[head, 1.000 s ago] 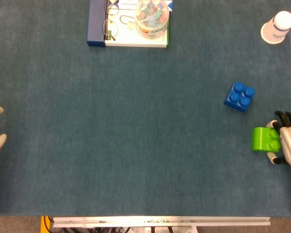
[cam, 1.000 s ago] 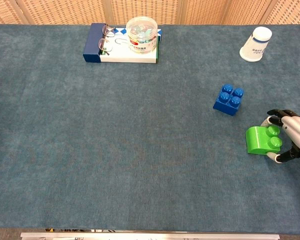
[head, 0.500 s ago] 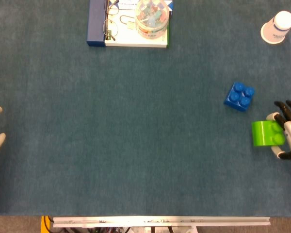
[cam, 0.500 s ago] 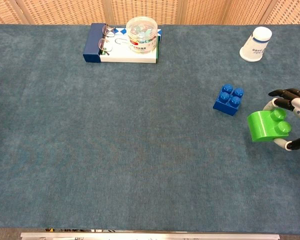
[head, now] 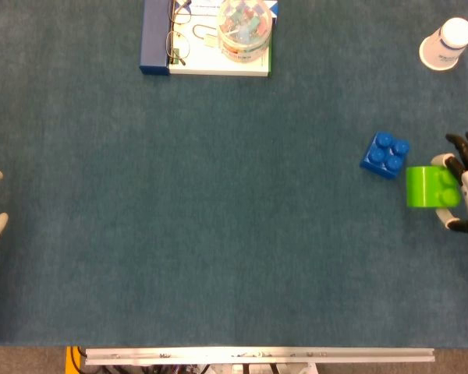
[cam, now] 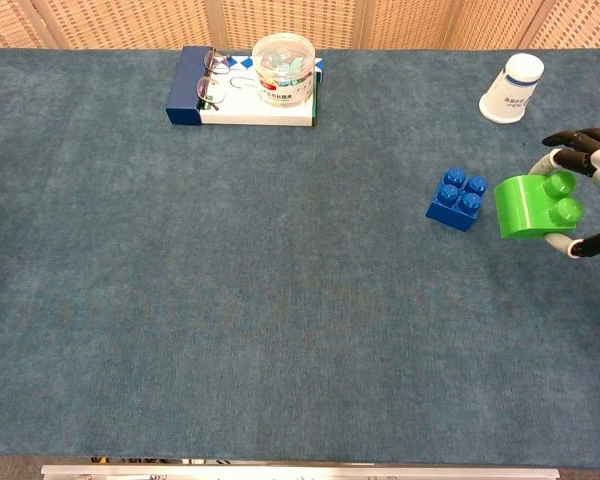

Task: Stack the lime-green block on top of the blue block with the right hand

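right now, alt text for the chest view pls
The right hand holds the lime-green block just right of the blue block, not yet stacked. Behind, a paper cup stands upside down and a clear tub sits on a box.

Gripped the lime-green block [cam: 528,207] in the right hand [cam: 592,190] at the right edge, studs turned toward the palm. Held it clear of the teal table [cam: 230,300], just right of the blue block [cam: 458,199]. Left a paper cup [cam: 511,88] standing farther back.
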